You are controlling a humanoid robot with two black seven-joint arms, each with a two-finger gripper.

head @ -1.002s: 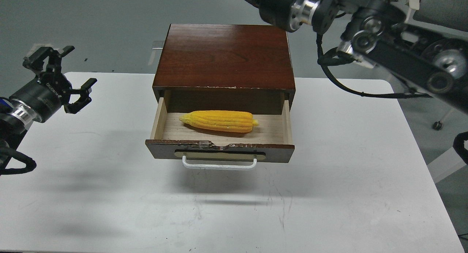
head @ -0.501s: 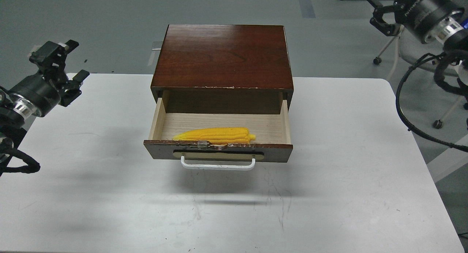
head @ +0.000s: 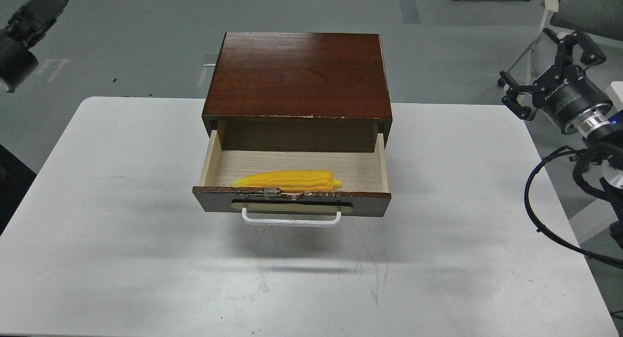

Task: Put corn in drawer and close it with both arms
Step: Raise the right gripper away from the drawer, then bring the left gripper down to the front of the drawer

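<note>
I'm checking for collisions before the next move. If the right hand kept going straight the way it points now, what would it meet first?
The right hand points up and away, toward the floor beyond the table's far right corner. A chair stands in that direction and might come first, but depth is unclear. The drawer is well off that line.

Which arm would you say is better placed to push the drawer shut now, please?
Probably the right: its open right gripper hovers beside the table, while the left gripper sits far off at the upper corner. The corn already lies in the open drawer.
</note>
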